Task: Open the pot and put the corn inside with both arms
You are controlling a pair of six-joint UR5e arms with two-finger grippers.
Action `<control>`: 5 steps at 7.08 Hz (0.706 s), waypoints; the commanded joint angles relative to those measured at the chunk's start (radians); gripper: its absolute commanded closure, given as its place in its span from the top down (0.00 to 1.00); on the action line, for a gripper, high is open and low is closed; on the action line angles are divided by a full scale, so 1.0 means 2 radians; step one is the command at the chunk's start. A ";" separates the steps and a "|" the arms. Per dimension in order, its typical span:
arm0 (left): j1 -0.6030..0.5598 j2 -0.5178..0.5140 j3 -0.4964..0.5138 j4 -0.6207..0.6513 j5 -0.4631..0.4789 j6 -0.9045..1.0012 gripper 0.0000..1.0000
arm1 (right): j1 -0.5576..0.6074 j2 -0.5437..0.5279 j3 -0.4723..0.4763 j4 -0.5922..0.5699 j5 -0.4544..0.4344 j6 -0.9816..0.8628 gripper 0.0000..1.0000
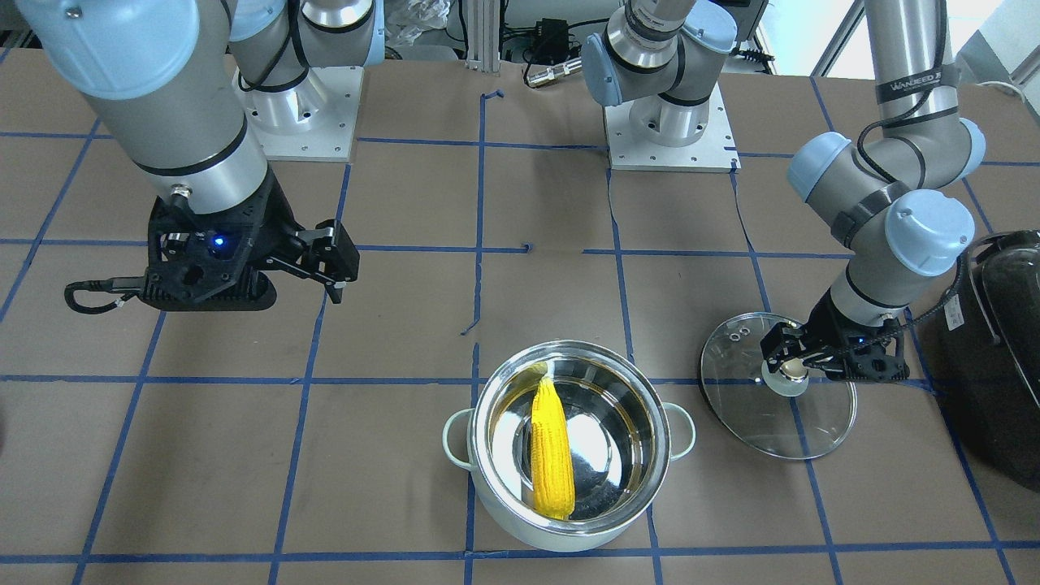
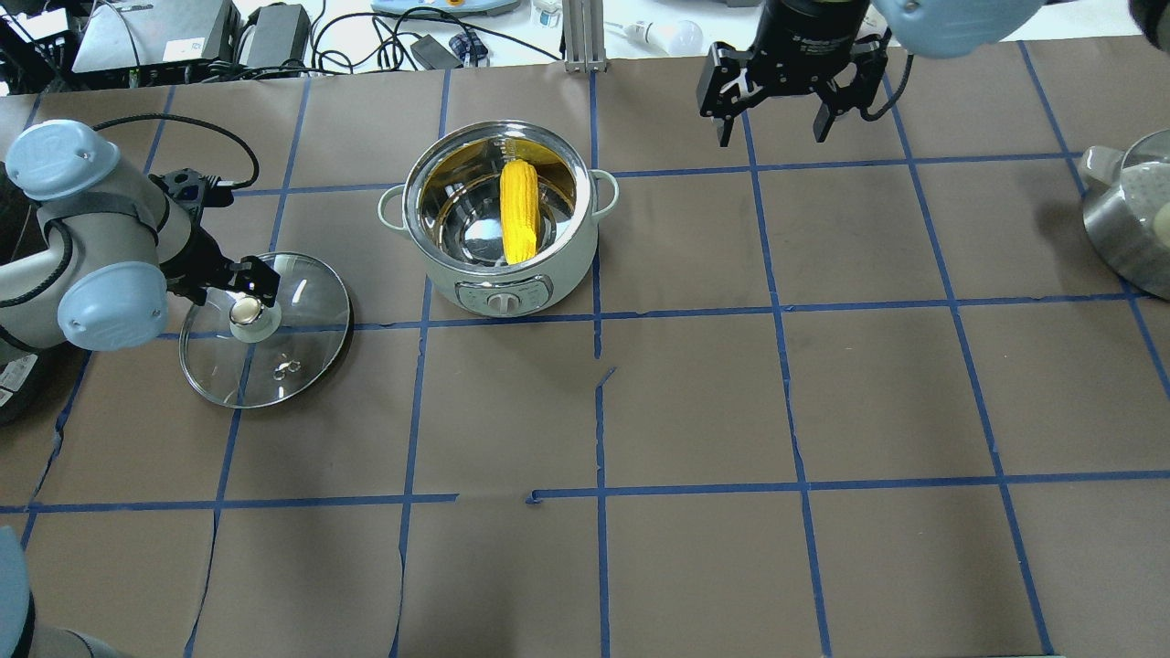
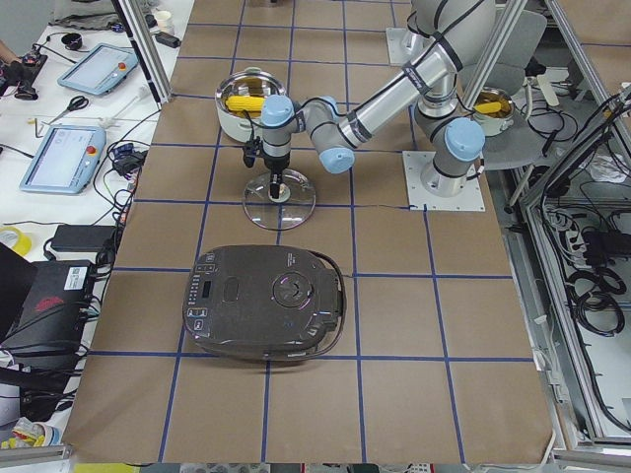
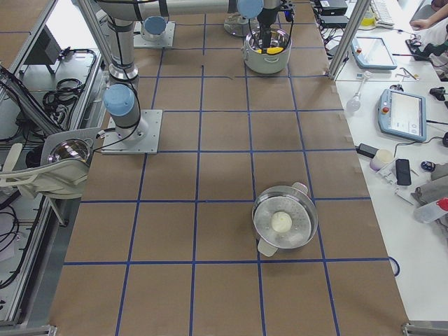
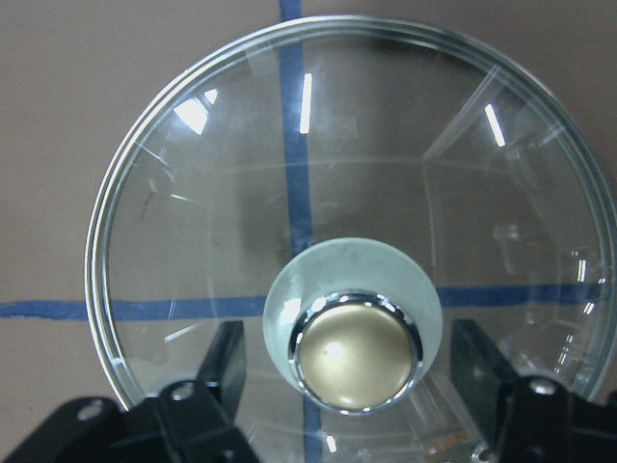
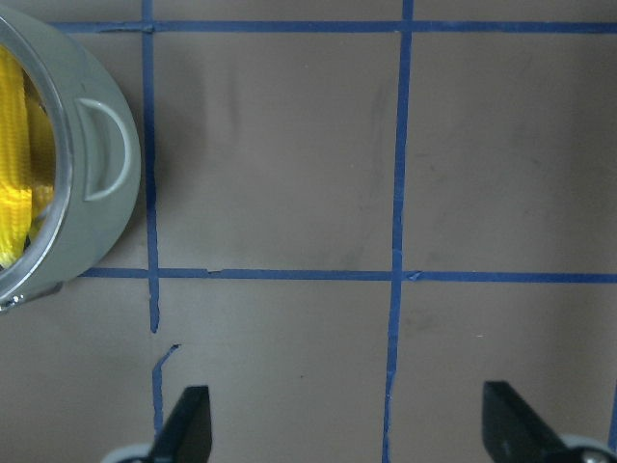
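The pot (image 2: 501, 219) stands open on the table, pale grey-green outside and steel inside. The yellow corn (image 2: 519, 212) lies inside it, leaning on the wall; the corn also shows in the front view (image 1: 551, 451). The glass lid (image 2: 292, 352) lies flat on the table to the pot's left. My left gripper (image 2: 245, 294) is low over the lid, its open jaws on either side of the brassy knob (image 5: 355, 355) with gaps on both sides. My right gripper (image 2: 772, 119) is open and empty, held above the table to the right of the pot (image 6: 58, 164).
A large black appliance (image 1: 999, 357) sits just beyond the lid on my left side. A second steel pot (image 2: 1129, 219) stands at the table's right edge. Blue tape lines cross the brown table (image 2: 695, 402).
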 commanded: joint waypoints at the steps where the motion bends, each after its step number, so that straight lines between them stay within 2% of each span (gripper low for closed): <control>1: -0.008 0.032 0.064 -0.105 0.001 -0.003 1.00 | -0.009 -0.015 0.032 -0.003 0.001 -0.008 1.00; 3: -0.041 0.056 0.188 -0.296 -0.003 -0.077 1.00 | -0.011 -0.015 0.032 -0.001 -0.003 -0.008 1.00; 4: -0.079 0.061 0.246 -0.362 -0.001 -0.127 1.00 | -0.013 -0.016 0.032 -0.006 0.003 -0.001 1.00; 5: -0.114 0.066 0.272 -0.396 0.001 -0.170 1.00 | -0.014 -0.018 0.025 -0.005 0.000 -0.004 1.00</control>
